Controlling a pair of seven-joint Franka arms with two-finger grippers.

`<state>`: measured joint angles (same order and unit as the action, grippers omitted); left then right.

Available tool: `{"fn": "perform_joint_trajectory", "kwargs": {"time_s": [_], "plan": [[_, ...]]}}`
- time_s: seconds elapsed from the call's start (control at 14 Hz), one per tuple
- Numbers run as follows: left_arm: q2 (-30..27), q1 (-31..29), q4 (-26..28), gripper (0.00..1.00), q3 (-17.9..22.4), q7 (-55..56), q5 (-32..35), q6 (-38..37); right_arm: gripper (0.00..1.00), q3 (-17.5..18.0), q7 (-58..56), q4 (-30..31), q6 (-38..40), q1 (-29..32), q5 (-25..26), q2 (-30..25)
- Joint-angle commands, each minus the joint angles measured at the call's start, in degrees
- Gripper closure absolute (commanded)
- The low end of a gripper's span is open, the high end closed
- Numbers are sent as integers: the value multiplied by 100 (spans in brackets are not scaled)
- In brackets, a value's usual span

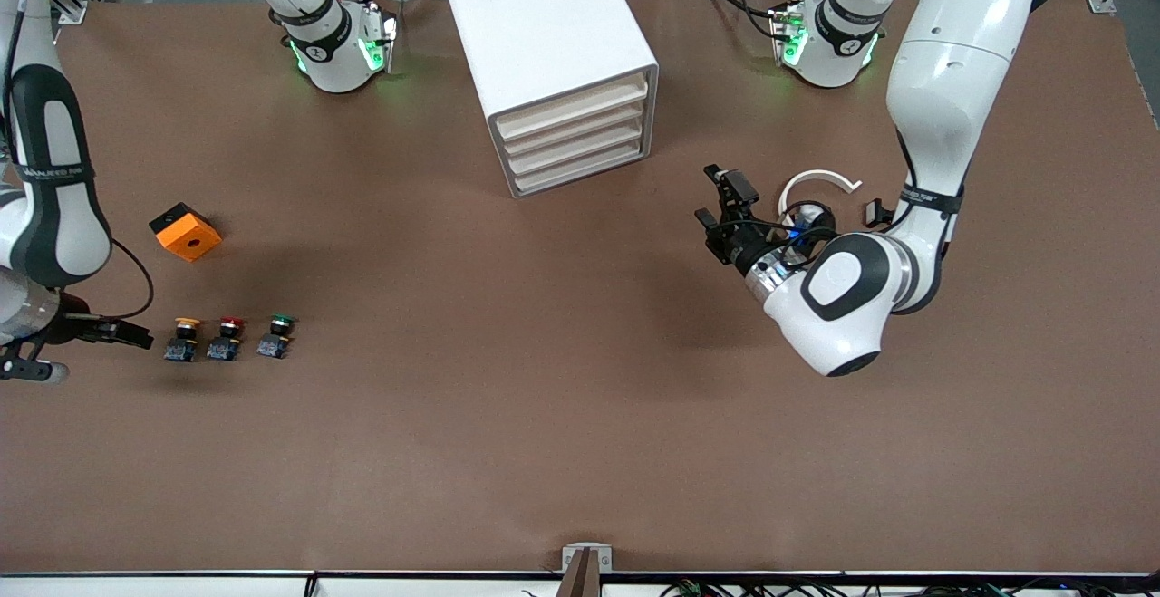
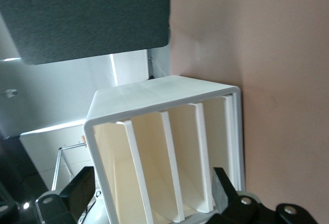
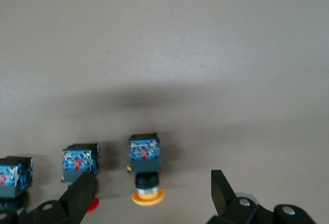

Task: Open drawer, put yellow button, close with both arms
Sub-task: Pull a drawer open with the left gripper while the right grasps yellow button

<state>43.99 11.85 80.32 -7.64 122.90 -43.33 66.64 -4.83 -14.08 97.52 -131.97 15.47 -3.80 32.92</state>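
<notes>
Yellow-orange-capped push button with black neck and blue base stands at right arm's end of brown table, in row beside red-capped button and green-capped button. Your right gripper sits just beside yellow button, jaws apart, nothing between them. Orange block lies farther back. Your left gripper hovers over table near white boxy cabinet, jaws apart, facing its fronts. Uppermost cream-fronted drawer shut.
</notes>
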Motion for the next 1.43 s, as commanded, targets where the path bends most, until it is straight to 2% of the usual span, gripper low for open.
{"fn": "perform_joint_trajectory", "kwargs": {"time_s": [0.0,0.14,0.43,0.57,0.71,0.79,1.07,1.36], "plan": [[39,1,281,0,-184,330,-175,-90,0,8,-16,-14,-249,-43,-183,206],[22,-16,510,0,-421,489,-184,-90,0,8,2,196,-521,-70,-270,250],[13,1,634,0,-711,735,-351,-90,0,8,2,610,-1129,-131,-341,250],[21,10,660,27,-852,814,-351,-90,0,8,2,645,-1234,-132,-341,294],[30,106,678,40,-871,823,-369,-81,0,8,11,733,-1366,-132,-341,303],[22,194,704,43,-871,823,-438,-81,0,8,11,751,-1375,-132,-350,303],[30,467,696,42,-862,832,-729,-2,0,8,11,751,-1384,-140,-429,391],[92,581,696,41,-835,841,-729,147,0,8,11,751,-1384,-123,-429,443]]}}
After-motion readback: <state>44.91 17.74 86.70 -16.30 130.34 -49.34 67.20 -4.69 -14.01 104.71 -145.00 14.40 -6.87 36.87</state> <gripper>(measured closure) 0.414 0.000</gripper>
